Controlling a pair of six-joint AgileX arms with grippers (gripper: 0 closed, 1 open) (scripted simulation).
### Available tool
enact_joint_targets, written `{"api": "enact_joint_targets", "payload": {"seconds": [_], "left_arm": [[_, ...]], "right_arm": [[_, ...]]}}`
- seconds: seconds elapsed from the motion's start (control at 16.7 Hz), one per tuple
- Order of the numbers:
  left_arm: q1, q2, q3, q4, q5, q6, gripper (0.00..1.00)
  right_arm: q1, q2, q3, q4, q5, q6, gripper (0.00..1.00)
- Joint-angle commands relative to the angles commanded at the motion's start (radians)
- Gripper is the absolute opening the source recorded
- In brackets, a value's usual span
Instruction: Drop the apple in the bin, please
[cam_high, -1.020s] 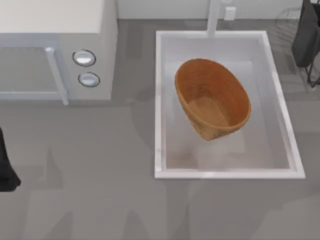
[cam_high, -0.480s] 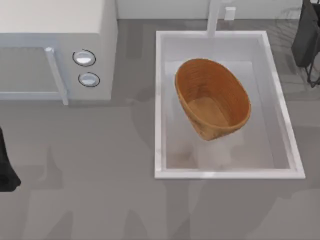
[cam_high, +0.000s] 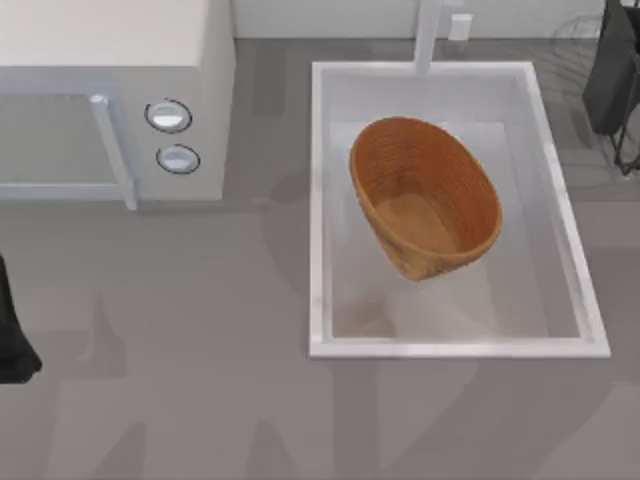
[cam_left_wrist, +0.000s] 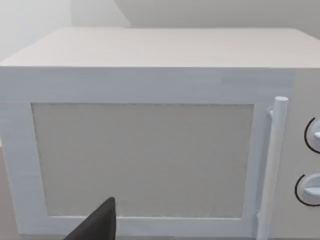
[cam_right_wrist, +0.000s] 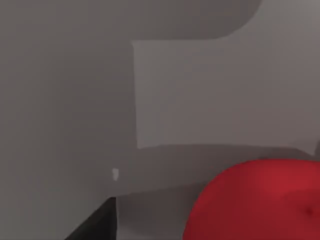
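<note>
The bin (cam_high: 425, 197) is an oval brown woven basket lying tilted inside the white sink (cam_high: 318, 200), with nothing in it. The apple (cam_right_wrist: 260, 200) is bright red and looms close in the right wrist view, on the grey surface. My right gripper (cam_right_wrist: 160, 220) is open right by it; one dark finger (cam_right_wrist: 97, 222) stands apart from the apple with a gap between them. My right arm (cam_high: 612, 70) is out of the top view, and so is the apple. My left gripper (cam_left_wrist: 160, 225) is open and parked facing the microwave (cam_left_wrist: 150, 150).
The white microwave (cam_high: 110, 90) fills the far left of the counter, its door shut and handle (cam_high: 112, 150) sticking out. A faucet (cam_high: 428, 35) rises behind the sink. My left arm (cam_high: 12, 340) rests at the left edge. Bare grey counter lies in front.
</note>
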Motion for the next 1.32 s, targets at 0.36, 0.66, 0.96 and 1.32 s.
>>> {"api": "enact_joint_targets", "payload": {"seconds": [0.36, 0.66, 0.96, 1.32], "left_arm": [[0.000, 0.000, 0.000, 0.000, 0.000, 0.000, 1.00], [0.000, 0.000, 0.000, 0.000, 0.000, 0.000, 1.00], [0.000, 0.000, 0.000, 0.000, 0.000, 0.000, 1.00], [0.000, 0.000, 0.000, 0.000, 0.000, 0.000, 1.00]], "right_arm": [[0.000, 0.009, -0.010, 0.015, 0.000, 0.000, 0.92], [0.000, 0.009, -0.010, 0.015, 0.000, 0.000, 0.55], [0.000, 0.009, -0.010, 0.015, 0.000, 0.000, 0.17], [0.000, 0.009, -0.010, 0.015, 0.000, 0.000, 0.00]]}}
